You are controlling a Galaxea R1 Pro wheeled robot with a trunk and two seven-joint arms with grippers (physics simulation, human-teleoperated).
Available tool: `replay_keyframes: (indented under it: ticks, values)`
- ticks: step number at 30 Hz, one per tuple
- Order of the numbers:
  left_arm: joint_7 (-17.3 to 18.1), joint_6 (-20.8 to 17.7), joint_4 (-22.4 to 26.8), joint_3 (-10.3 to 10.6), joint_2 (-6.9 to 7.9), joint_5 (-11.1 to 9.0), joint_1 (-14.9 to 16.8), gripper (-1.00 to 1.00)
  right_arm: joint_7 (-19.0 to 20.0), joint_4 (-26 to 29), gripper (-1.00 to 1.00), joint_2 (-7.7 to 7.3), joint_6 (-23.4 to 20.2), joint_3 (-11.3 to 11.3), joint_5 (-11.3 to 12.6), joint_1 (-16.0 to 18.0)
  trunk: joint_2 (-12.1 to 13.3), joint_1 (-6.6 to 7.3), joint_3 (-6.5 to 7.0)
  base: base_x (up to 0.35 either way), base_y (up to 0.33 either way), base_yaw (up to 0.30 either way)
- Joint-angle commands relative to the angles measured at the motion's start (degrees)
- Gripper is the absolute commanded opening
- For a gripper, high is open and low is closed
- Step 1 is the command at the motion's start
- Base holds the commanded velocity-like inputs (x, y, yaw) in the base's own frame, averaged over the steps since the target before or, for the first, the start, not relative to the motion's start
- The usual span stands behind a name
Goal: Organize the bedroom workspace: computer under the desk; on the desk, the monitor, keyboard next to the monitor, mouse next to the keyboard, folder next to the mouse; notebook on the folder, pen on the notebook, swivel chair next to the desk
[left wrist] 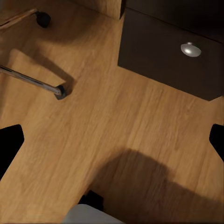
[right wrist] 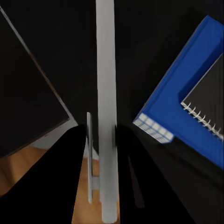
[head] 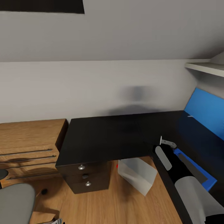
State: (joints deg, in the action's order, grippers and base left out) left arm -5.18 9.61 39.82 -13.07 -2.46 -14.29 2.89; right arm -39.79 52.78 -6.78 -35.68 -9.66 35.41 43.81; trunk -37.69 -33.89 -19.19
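Head view: the L-shaped desk (head: pixel 112 137) has a black top with its corner against the grey wall. The top is bare along the wall-side run. On the right-hand run of the desk lies the blue folder (head: pixel 207 180), flat, with the dark notebook (head: pixel 193 168) stacked on it. The notebook's spiral edge is visible in the right wrist view.

The right gripper (head: pixel 165 143) sits above the desk's inner edge, just beside the near corner of the folder. In the right wrist view the pen (right wrist: pixel 105 112), a pale thin stick, runs lengthwise between the two dark fingers (right wrist: pixel 70 177). The fingers are set narrow and closed on the pen. The pen is therefore held above the desk top and is not resting on the notebook.

The light grey computer (head: pixel 137 175) stands on the wood floor (head: pixel 118 205) in the knee space under the desk, tilted relative to the desk edge. To its left is the desk's dark drawer unit (head: pixel 85 177) with round silver knobs. A light-wood dresser (head: pixel 28 146) stands left of the desk, touching or just beside it.

The grey seat of the swivel chair (head: pixel 15 202) is in the head view's lower left corner, near the drawer unit.

Left wrist view: the left gripper (left wrist: pixel 112 140) points down at the floor, fingertips at the two picture edges, spread wide, holding nothing. A chrome chair-base leg (left wrist: pixel 32 80) and a caster are in view.
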Motion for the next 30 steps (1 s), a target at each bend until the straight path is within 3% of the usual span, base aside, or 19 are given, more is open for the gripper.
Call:
replay_keyframes:
  ticks: [1,25,30]
  values:
    - [0.0,0.14,0.01,-0.05,-0.03,-0.47,0.01,1.0,-0.55,0.04,-1.0,-0.09,-0.11,-0.27,0.5,0.06,-0.07,-0.02,-0.08,0.0,0.0,-0.234]
    - [0.0,0.15,-0.09,-0.03,-0.01,-0.48,0.01,1.0,-0.29,-0.02,-1.0,-0.86,-0.09,0.25,0.54,-0.05,-0.07,-0.02,-0.09,0.0,0.0,-0.255]
    - [0.0,0.15,-0.09,-0.03,-0.01,-0.48,0.01,1.0,3.46,-0.11,-1.0,-1.2,-0.14,0.25,0.45,-0.13,-0.07,-0.02,-0.14,0.0,0.0,-0.245]
